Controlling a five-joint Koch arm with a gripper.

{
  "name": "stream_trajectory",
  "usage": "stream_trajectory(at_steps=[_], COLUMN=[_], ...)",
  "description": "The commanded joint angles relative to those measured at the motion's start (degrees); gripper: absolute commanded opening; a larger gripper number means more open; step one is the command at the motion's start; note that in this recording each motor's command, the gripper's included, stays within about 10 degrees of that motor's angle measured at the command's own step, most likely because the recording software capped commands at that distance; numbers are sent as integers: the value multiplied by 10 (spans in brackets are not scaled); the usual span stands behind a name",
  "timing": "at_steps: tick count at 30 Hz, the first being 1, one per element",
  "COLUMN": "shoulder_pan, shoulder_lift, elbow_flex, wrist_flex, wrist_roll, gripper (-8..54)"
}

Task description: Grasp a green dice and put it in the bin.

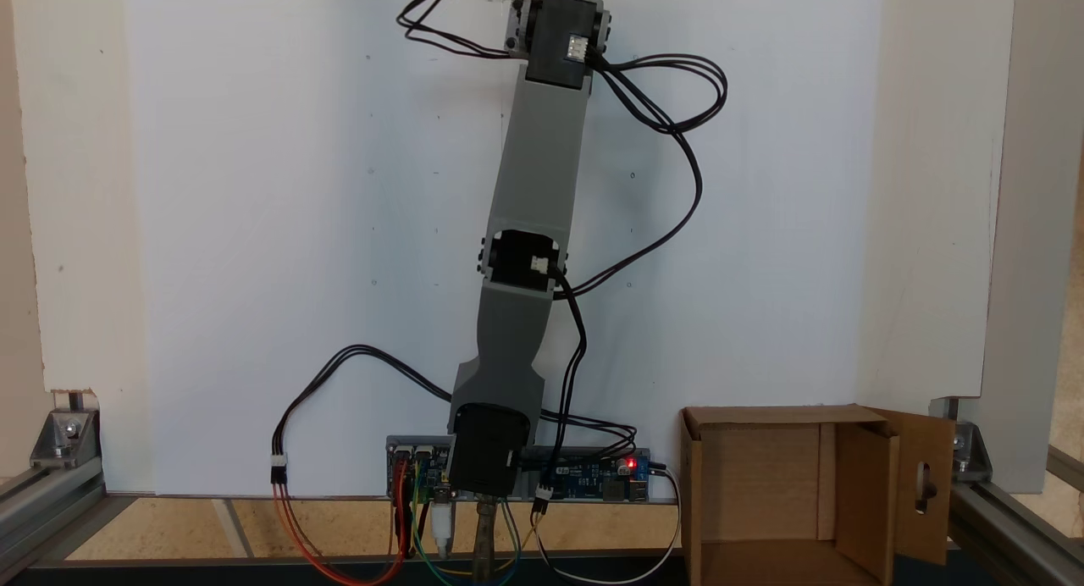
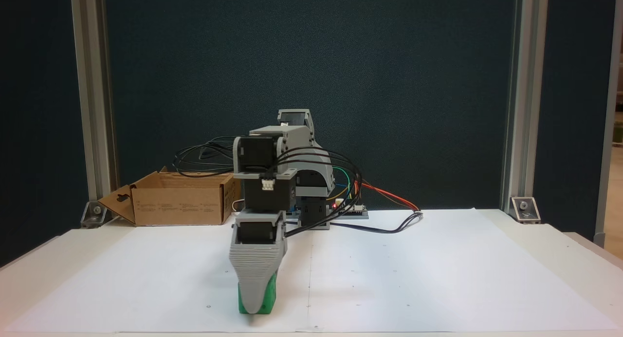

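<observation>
Green plastic shows nearest the lens in a fixed view: the green dice (image 2: 265,305) sits low on the white paper sheet (image 2: 438,278), and our gripper (image 2: 256,305) has its grey ribbed jaw planted straight in front of it, reaching down to the paper. We see green on both sides of that jaw, more on the right. Only this one jaw shows, with the other somewhere behind it, so we cannot tell whether we are pinching the dice or merely standing over it.

Above the jaw, our wrist stacks upward through two black servo motors (image 2: 265,191) in grey brackets, and the forearm runs back toward the base (image 2: 311,215) at the far edge of the sheet. Black cables (image 2: 316,157) loop over the joints.

From above in a fixed view, our arm (image 1: 529,230) stretches long and nearly straight away from the base, leaning slightly right toward the top, fully extended over the paper.

Well apart from the dice stands the bin (image 2: 180,200), an open brown cardboard box beside the base; it sits at lower right in a fixed view (image 1: 762,493), with its handle cut-out flap turned outward.
</observation>
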Motion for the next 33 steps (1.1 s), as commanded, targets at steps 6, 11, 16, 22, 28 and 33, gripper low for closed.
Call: stream_trajectory(at_steps=[6,11,16,22,28,33], shoulder_pan=[14,14,13,13,11,8], shoulder_lift=[8,4,2,2,2,35], elbow_flex=[-33,-33,-33,-33,-33,-33], wrist_flex=[-14,-13,-9,-3,10,62], wrist_roll=[18,18,18,18,18,18], gripper=[420,414,361,165,114,114])
